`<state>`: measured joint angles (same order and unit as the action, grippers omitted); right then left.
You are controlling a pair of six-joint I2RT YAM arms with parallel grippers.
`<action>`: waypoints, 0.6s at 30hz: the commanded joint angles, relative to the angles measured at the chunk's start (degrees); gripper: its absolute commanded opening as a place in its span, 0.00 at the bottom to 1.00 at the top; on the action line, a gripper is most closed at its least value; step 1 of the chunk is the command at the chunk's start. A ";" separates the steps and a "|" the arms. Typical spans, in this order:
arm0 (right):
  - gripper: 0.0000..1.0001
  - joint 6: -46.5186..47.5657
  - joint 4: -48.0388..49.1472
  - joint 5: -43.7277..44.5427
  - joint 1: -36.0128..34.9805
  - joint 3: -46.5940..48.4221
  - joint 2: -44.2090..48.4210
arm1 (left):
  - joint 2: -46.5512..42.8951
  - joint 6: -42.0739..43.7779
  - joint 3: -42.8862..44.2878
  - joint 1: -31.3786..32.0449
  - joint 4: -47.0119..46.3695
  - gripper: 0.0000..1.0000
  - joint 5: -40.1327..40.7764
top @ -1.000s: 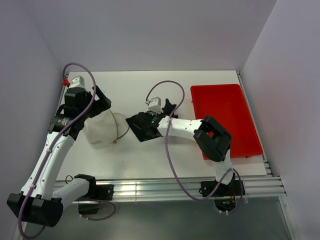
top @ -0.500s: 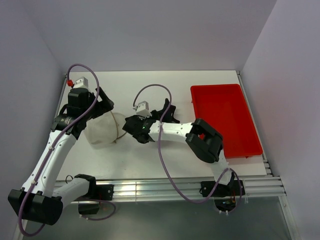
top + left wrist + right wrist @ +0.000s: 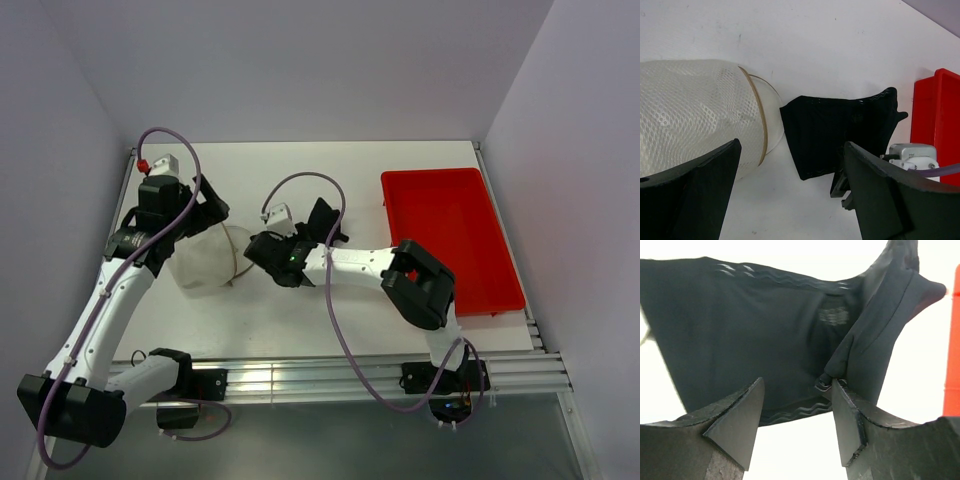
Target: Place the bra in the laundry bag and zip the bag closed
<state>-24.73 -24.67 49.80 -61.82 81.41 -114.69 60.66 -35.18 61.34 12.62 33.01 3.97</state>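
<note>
The black bra [image 3: 835, 130] lies partly folded on the white table just right of the white mesh laundry bag [image 3: 695, 110], touching its rim. It fills the right wrist view [image 3: 755, 330], and in the top view [image 3: 322, 218] my right wrist hides most of it. My right gripper [image 3: 797, 390] is open over the bra's near edge, with a strap clasp by the right fingertip; from above it [image 3: 268, 250] sits beside the bag [image 3: 205, 262]. My left gripper [image 3: 792, 150] is open wide and empty, above the bag's far side [image 3: 203, 212].
A red plastic tray [image 3: 450, 240] lies at the table's right side, and its corner shows in the left wrist view [image 3: 940, 115]. The right wrist camera block [image 3: 912, 155] and its purple cable hang over the bra. Walls close in the table on three sides.
My right gripper has moved left toward the bag, and the bra's right part has shifted left with it. My left gripper has barely moved.
</note>
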 commanded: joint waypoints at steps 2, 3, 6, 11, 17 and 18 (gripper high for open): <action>0.63 1.79 5.95 -9.45 1.27 0.24 3.60 | -0.54 0.11 0.36 0.39 -2.43 0.91 -0.89; 0.63 2.05 5.51 -10.33 1.18 1.03 2.99 | -0.63 0.20 0.27 0.47 -2.43 0.91 -0.72; 0.63 2.93 6.64 -14.98 1.27 1.21 2.64 | -0.55 -0.15 0.10 0.47 -2.34 0.90 -0.98; 0.61 3.81 7.09 -20.61 1.35 1.91 2.02 | -0.19 -0.86 -0.26 0.74 -2.78 0.89 -1.59; 0.61 4.52 8.23 -26.77 1.35 0.07 3.68 | -0.02 -1.47 -0.78 1.09 -3.13 0.86 -1.68; 0.61 4.78 8.23 -27.73 1.35 -0.11 3.95 | 0.07 -1.56 -0.70 1.09 -3.22 0.86 -1.68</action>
<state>-21.26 -18.59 26.30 -60.60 81.21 -113.47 60.75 -35.88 60.95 13.39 32.14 3.01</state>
